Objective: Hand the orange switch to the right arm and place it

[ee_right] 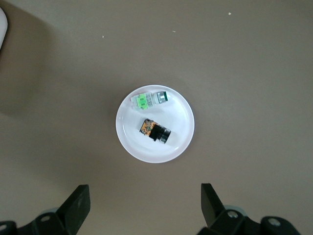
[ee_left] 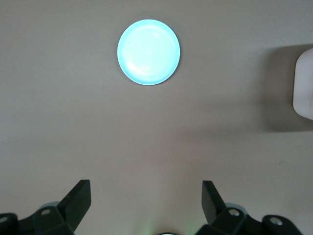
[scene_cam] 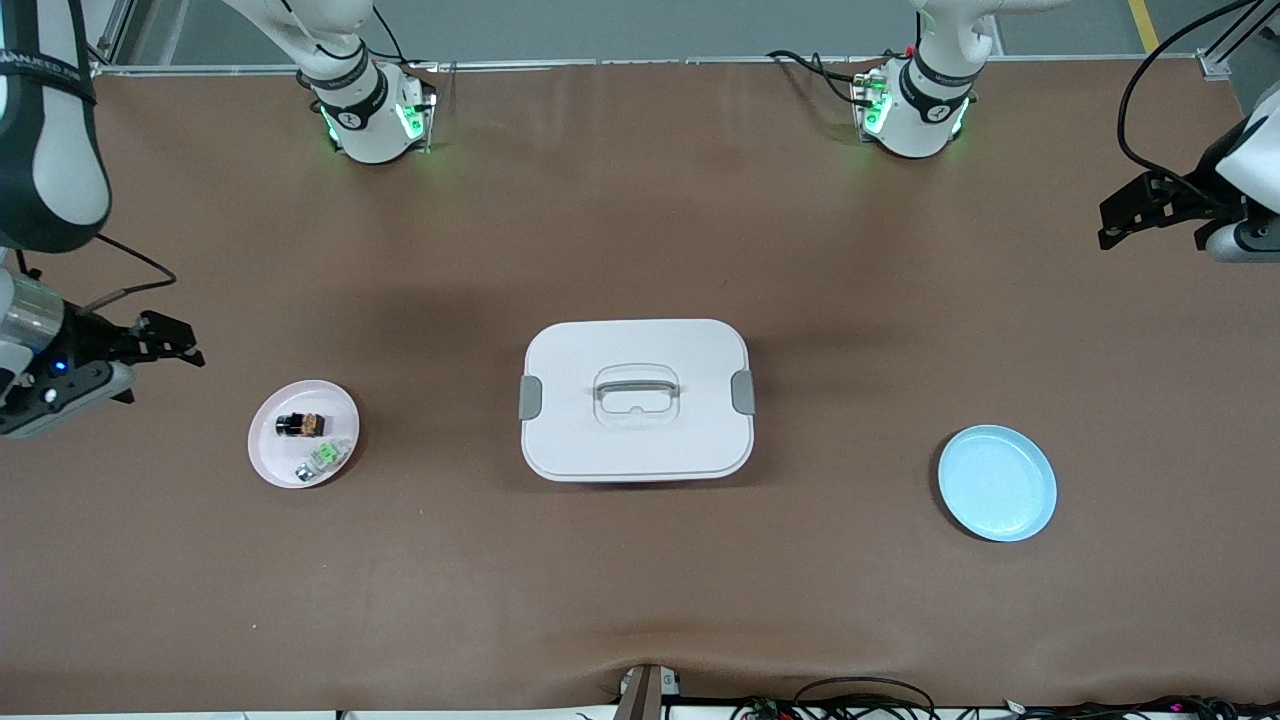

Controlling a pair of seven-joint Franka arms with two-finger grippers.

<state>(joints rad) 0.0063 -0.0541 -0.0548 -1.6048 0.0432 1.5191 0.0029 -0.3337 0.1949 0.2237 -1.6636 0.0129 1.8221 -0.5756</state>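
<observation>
Orange switch (scene_cam: 301, 425): lies on its side in the white plate (scene_cam: 268, 450), just beside the green-and-white component (scene_cam: 323, 458) and farther from the front camera than it; the two look slightly apart.
White plate: on the table (scene_cam: 640, 580), well away from the white lidded box (scene_cam: 637, 398), toward the right arm's end.
Blue plate (scene_cam: 997, 483): bare, well away from the white lidded box toward the left arm's end, a little nearer the front camera than the box.
Right tool (scene_cam: 165, 338): fingers spread wide, holding nothing, up in the air over bare table near the white plate, on the side away from the white lidded box.
Left tool (scene_cam: 1140, 215): fingers spread wide, empty, high over the table edge, well away from the white lidded box; this arm waits.
Step in hand: by my reading, the switch has been handed over and placed in the white plate; the right arm is drawing back, empty.
How to do it well: keep the right tool's fingers open, draw it back clear of the plate, and leave the switch lying.
Watch for: a fingertip nudging the green-and-white component or catching the plate rim.
Handover thought: it is done; the switch needs no further grip.
</observation>
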